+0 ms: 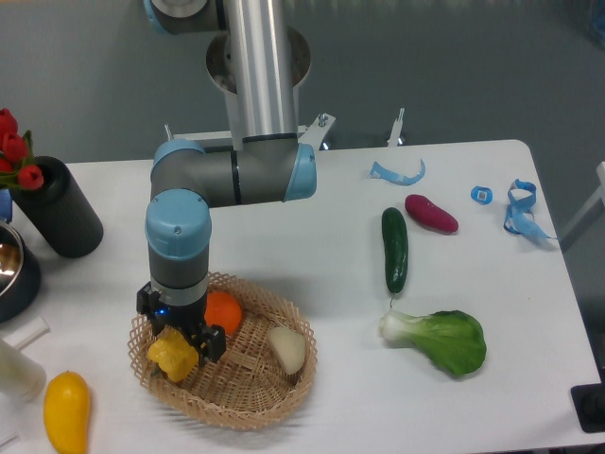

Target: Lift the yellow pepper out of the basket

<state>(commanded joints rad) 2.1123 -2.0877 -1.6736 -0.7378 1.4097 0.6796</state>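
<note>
At lower left of the frame, the gripper (180, 348) stands over the basket (248, 409), its fingers open over the yellow pepper (172, 357) at the basket's left side. To their right lie an orange (225, 311) and a pale vegetable (287, 348).

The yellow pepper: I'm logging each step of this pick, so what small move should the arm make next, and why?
Probably a short move down to close on the pepper. The gripper appears open over the yellow pepper, which still sits low at the left side of the basket, close to the orange. Moving down should bring the fingers around it without nudging the other items.
</note>
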